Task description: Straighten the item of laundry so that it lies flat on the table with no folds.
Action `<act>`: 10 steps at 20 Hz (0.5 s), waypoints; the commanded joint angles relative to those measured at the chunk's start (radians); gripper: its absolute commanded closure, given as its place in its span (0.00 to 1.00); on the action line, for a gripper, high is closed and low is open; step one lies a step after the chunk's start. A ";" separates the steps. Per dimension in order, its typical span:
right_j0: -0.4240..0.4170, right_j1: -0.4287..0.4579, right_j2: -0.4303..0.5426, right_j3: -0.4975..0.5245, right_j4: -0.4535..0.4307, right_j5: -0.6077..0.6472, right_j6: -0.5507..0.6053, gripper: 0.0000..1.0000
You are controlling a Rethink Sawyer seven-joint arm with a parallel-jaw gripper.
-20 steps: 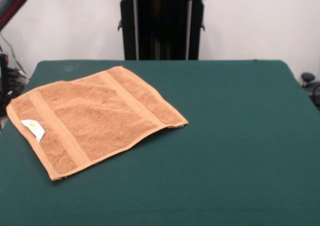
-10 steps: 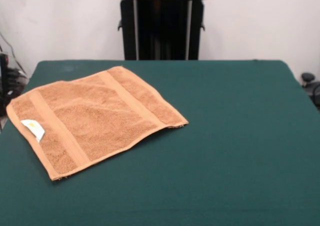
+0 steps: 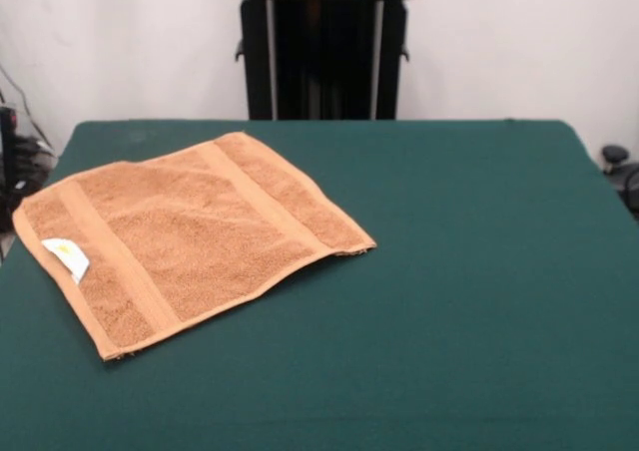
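Orange-tan towel (image 3: 190, 236) lies flat, corners diagonal, on table (image 3: 469, 271).

White wall (image 3: 519, 42) fills the background, plain and bare. Dark cables (image 3: 22, 147) hang and bunch at the left edge beside a black box-like item (image 3: 6, 137), only partly in frame. At the right edge sits a small black round knob or caster (image 3: 615, 156), possibly part of a chair base, cut off.
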 commanded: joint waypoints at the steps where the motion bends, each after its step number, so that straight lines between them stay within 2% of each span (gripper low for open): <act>1: 0.063 0.000 -0.021 0.201 0.058 -0.123 0.274 0.00; 5: 0.109 0.056 -0.044 0.198 0.114 -0.108 0.239 0.00; 10: 0.231 0.020 -0.002 0.220 0.142 -0.198 0.287 0.00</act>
